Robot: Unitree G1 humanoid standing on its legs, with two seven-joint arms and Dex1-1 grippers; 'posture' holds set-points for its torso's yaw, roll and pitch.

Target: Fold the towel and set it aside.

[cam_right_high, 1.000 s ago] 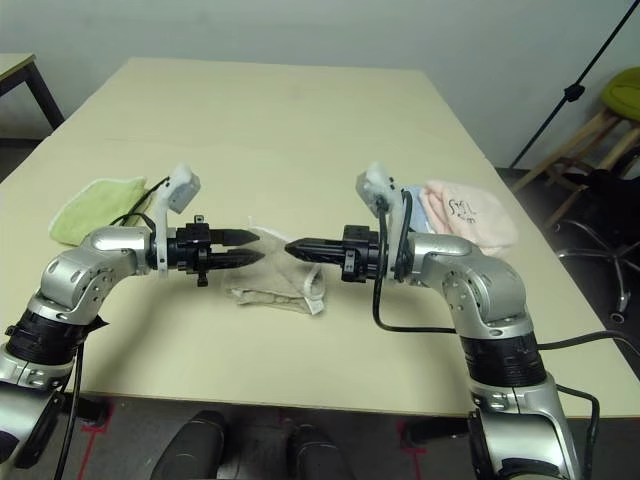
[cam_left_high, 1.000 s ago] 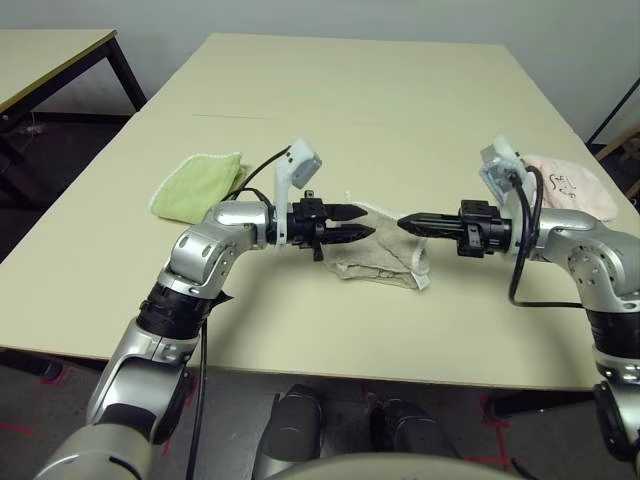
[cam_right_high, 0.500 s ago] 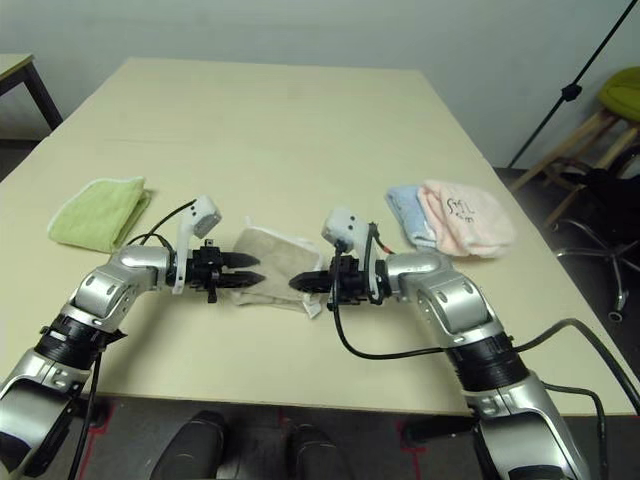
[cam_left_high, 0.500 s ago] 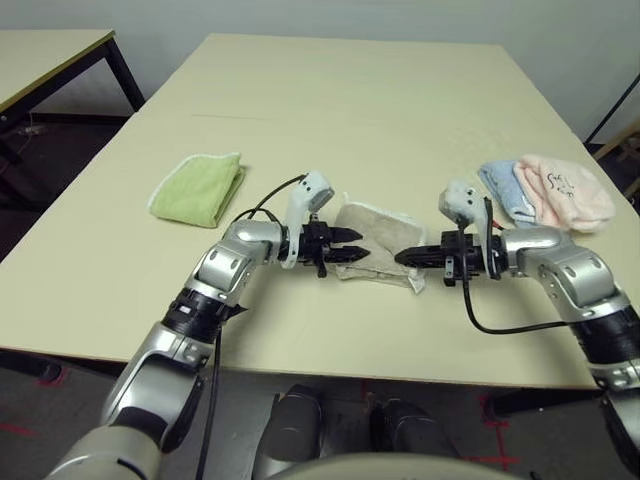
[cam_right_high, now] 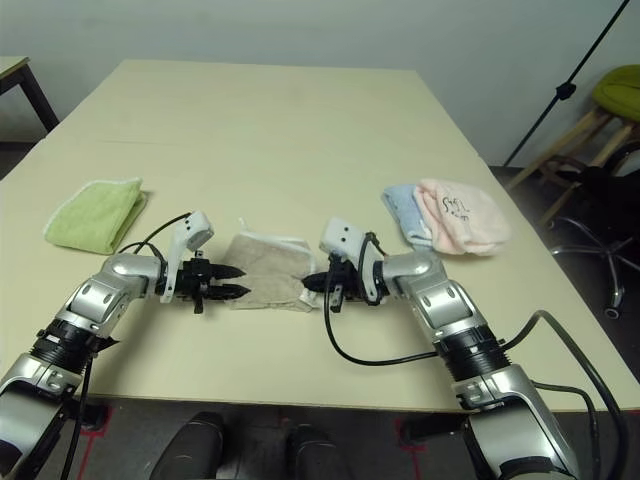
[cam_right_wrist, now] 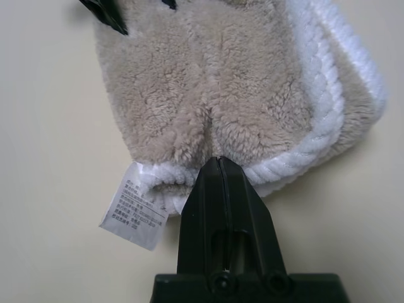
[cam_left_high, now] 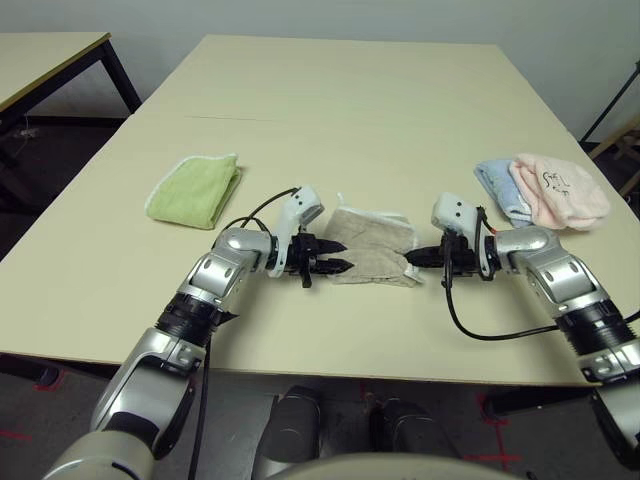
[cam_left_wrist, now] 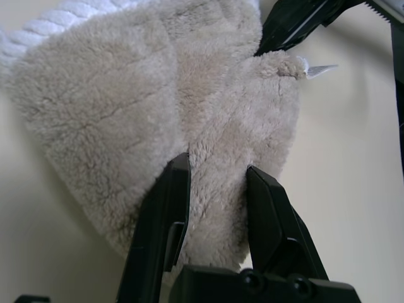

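The beige towel lies folded on the table, its white edging on the right side. My left gripper lies low at the towel's left edge. In the left wrist view its fingers pinch a thick fold of terry between them. My right gripper is at the towel's right edge. In the right wrist view the gripper is shut tight on the white edging, beside the small white tag. The right gripper's black fingers also show beyond the towel in the left wrist view.
A lime-green folded towel lies to the left. A pale blue cloth and a pink cloth lie to the right. The table's front edge runs close under both forearms. Bare tabletop stretches behind the towel.
Both grippers have come down from above the table and drawn apart. The towel that hung between them now lies flat and folded on the table.
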